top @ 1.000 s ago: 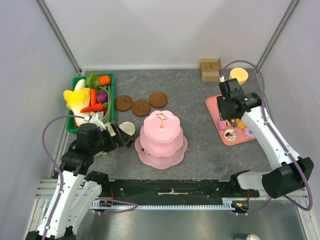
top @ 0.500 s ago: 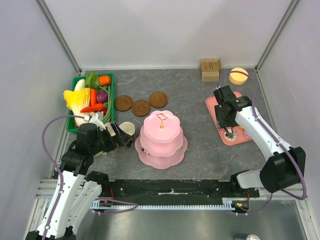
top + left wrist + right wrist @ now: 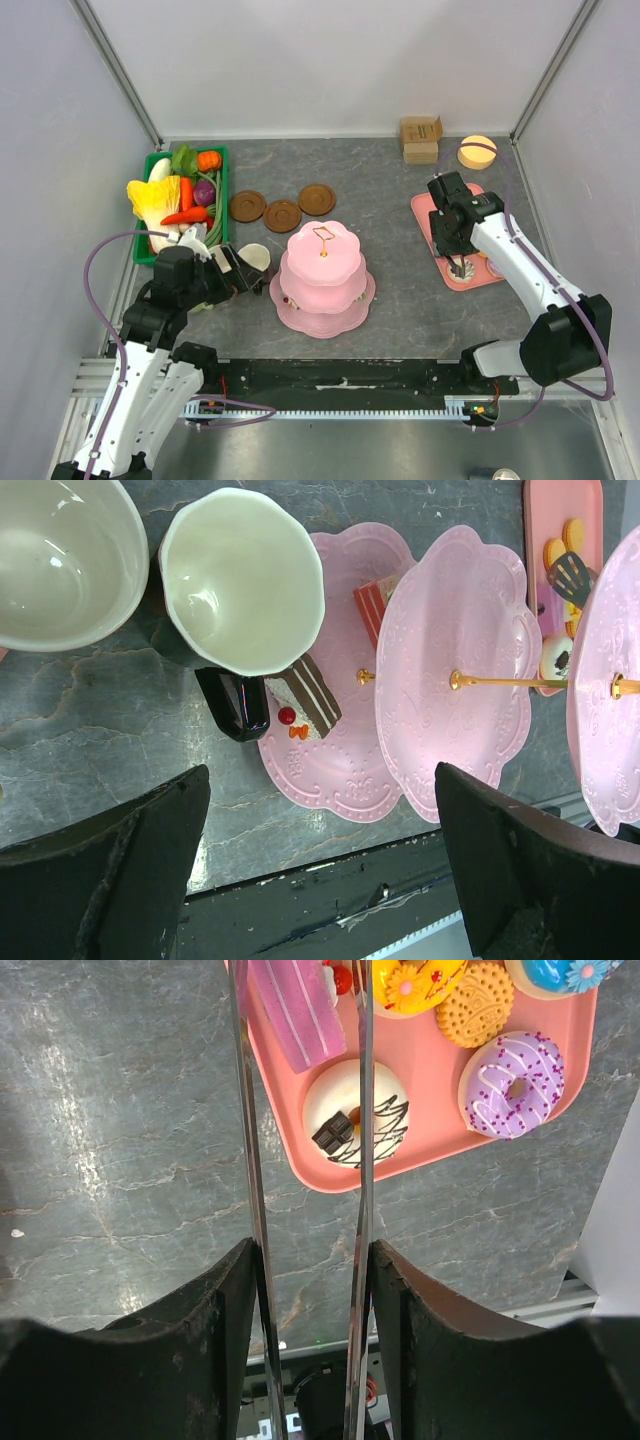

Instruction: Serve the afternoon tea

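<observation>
With only a few cake slices (image 3: 305, 695) lying on the pink tiered stand (image 3: 300, 318), the right gripper (image 3: 312, 1260) is clamping tongs (image 3: 250, 1110) above a white donut (image 3: 340, 1110) on the pink tray (image 3: 435, 1110), while the left gripper (image 3: 320, 780) is hanging wide open beside mugs (image 3: 240, 580) not yet on the brown saucers (image 3: 282, 214).

At ten o'clock from me, a green crate (image 3: 224, 200) sits on the grey stone-patterned table (image 3: 380, 200), heaped with toy vegetables (image 3: 185, 190): a pale yellow cabbage (image 3: 152, 200), a red carrot (image 3: 185, 215), a purple onion (image 3: 204, 192) and some green leaves (image 3: 184, 160). At one o'clock, by the far edge, two small cardboard boxes (image 3: 420, 140) stand touching, one behind the other. A yellow round disc (image 3: 477, 151) lies near them on their right, apart.
</observation>
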